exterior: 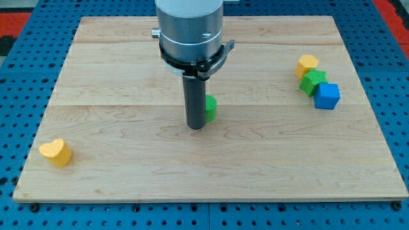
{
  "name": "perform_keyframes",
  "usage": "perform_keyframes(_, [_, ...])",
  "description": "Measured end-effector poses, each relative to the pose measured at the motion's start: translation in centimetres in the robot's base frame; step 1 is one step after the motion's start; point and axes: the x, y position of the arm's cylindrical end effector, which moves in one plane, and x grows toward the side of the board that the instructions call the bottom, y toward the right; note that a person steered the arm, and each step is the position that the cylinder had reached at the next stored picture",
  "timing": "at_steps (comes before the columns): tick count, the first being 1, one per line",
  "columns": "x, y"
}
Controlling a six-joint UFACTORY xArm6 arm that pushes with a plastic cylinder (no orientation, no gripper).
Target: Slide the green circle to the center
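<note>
The green circle (210, 108) lies near the middle of the wooden board (128, 160), mostly hidden behind my rod; only its right part shows. My tip (195, 126) rests on the board just left of and slightly below the green circle, touching or nearly touching it. The arm's grey body (190, 29) rises above it at the view's top.
A yellow block (307, 65), a green star-like block (313, 82) and a blue cube (327, 96) cluster at the view's right. A yellow heart block (55, 153) lies at the lower left. Blue pegboard surrounds the board.
</note>
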Motion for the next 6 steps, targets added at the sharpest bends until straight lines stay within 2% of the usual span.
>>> perform_keyframes(5, [-0.6,5.0])
perform_keyframes(6, [-1.8,4.8])
